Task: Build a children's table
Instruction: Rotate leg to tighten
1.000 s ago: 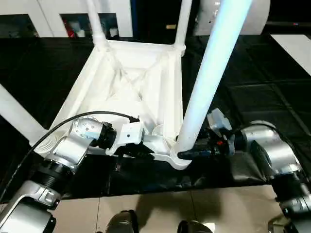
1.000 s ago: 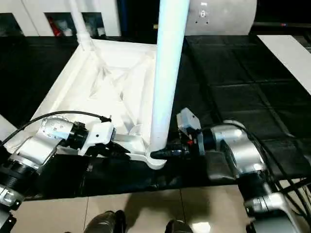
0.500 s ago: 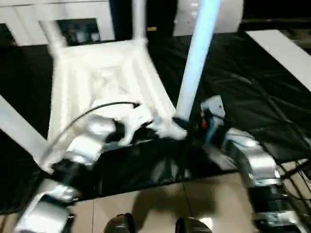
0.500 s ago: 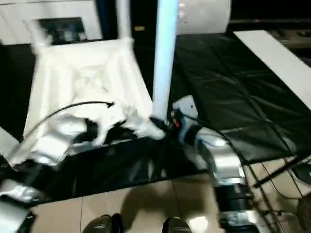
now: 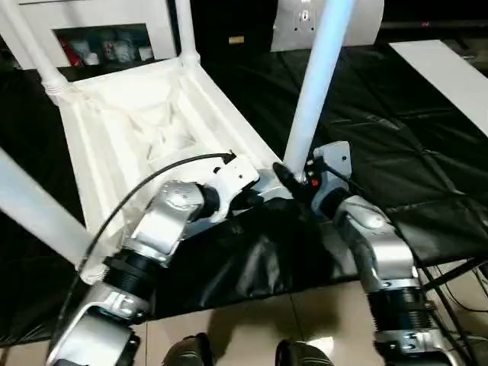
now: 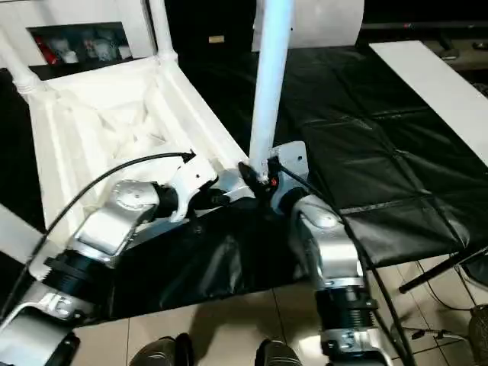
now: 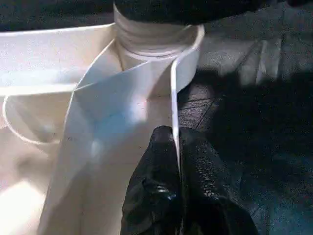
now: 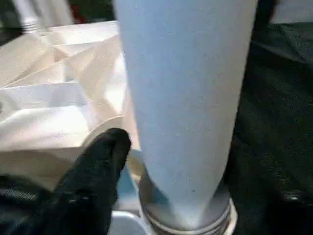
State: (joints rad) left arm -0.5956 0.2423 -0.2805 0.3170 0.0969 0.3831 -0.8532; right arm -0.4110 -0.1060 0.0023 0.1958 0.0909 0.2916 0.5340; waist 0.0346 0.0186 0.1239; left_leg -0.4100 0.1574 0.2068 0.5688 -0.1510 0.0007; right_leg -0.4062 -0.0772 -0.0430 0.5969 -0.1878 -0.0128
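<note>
The white table top (image 5: 130, 122) lies upside down on a black mat, ribbed underside up. Three legs stand at its other corners (image 5: 38, 57) (image 5: 185, 30) (image 5: 34, 206). A fourth leg (image 5: 314, 84) rises from the near right corner socket (image 7: 156, 39). My left gripper (image 5: 255, 197) is shut on the thin rim wall of the top just beside that socket, its fingers (image 7: 161, 176) pinching the wall from both sides. My right gripper (image 5: 288, 177) is open around the base of the fourth leg. One black finger (image 8: 100, 176) lies beside the tube; the other is on its right side, dark against the mat.
The black mat (image 5: 396, 130) covers the work surface and bunches into folds (image 5: 252, 259) under my forearms at its front edge. Tiled floor (image 5: 320, 320) and my feet (image 5: 191, 352) lie below. A white board (image 5: 450, 69) lies far right, shelves (image 5: 99, 46) at the back.
The whole view has swung, so the table now looks angled. Both grippers stay at the near right corner, and the mat under my forearms has bunched up.
</note>
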